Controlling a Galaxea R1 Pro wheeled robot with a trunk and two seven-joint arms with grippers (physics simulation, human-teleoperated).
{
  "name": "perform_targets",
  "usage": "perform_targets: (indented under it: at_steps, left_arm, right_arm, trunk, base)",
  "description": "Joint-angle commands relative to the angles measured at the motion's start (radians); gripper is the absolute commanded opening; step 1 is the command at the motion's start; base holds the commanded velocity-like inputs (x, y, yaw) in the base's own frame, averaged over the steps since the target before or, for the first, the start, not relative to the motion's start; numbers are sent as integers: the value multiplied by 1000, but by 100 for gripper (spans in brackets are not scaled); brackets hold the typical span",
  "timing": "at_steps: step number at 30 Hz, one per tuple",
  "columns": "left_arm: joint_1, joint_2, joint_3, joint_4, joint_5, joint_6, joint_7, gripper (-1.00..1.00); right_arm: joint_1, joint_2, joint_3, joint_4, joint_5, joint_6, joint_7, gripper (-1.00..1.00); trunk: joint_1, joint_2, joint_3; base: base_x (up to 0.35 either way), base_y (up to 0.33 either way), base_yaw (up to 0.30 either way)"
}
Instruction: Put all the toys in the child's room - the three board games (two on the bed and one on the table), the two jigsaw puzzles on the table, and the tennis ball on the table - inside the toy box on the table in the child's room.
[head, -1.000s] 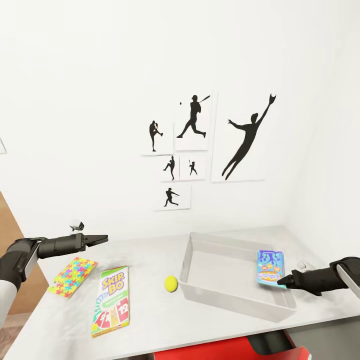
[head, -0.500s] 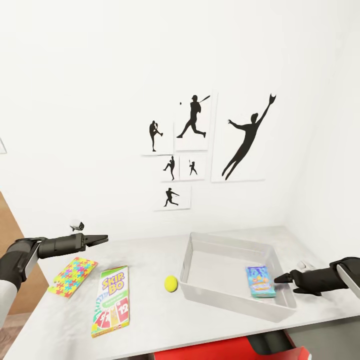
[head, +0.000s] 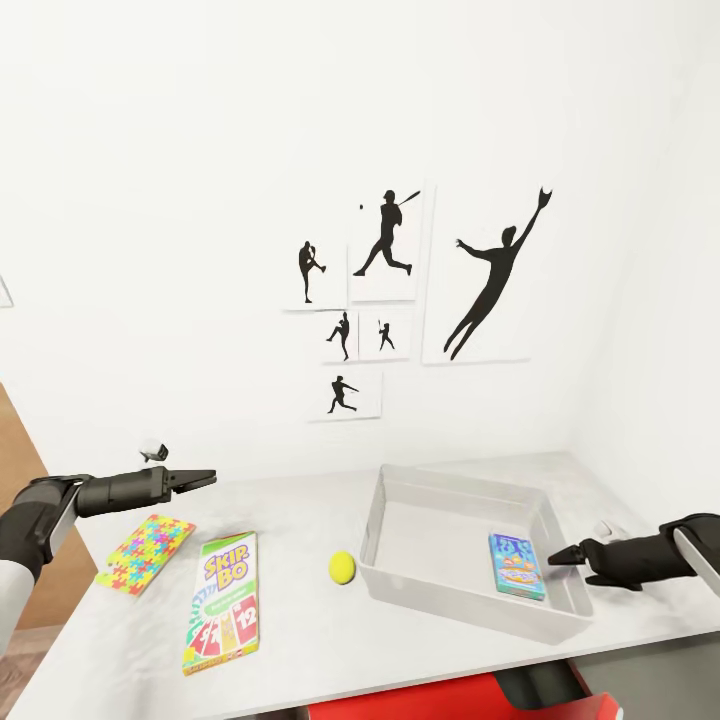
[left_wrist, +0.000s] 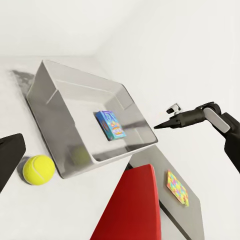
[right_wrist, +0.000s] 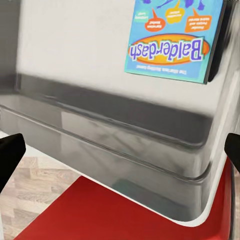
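I see the white wall (head: 200, 150) of the child's room ahead, hung with black ballplayer silhouette pictures (head: 415, 290). Below it runs the pale table (head: 300, 620), and on its right half sits the grey toy box (head: 400, 580). The blue board game (head: 517, 566) lies flat on the box floor, close to the box's right end wall; my right wrist camera reads "Balderdash" on its cover (right_wrist: 172, 40).

My right gripper (head: 552, 561) hovers above that end of the box, near the game but apart from it, holding nothing. In the right wrist view its two fingertips sit at opposite edges of the picture, so its fingers are spread wide. My left gripper (head: 208, 478) hangs above the table's left part, over the jigsaw puzzle (head: 146, 553); I cannot tell whether its fingers are apart or together.

The Skip-Bo game (head: 224, 602) lies just right of the puzzle. The tennis ball (head: 342, 567) rests on the table between Skip-Bo and the toy box, near the box's left wall.
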Motion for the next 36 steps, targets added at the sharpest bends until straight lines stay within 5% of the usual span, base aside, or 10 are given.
perform_targets:
  at_steps: [1,12,36]
  left_arm:
    - [0,0,0,0,0,10,-4,100]
    - [0,1,0,0,0,10,-4,100]
    - [0,1,0,0,0,10,-4,100]
  right_arm:
    - [-1,-2,3,-2,0,2,4,100]
    - [-1,-8,-6,-8,-9,2,5,100]
    - [2,-12,-24,-11,-10,2,132,100]
  trunk:
    - [0,-1,-1]
    - [0,-1,3]
    - [0,-1,40]
  base:
    - [0,0,0]
    - [0,0,0]
    - [0,0,0]
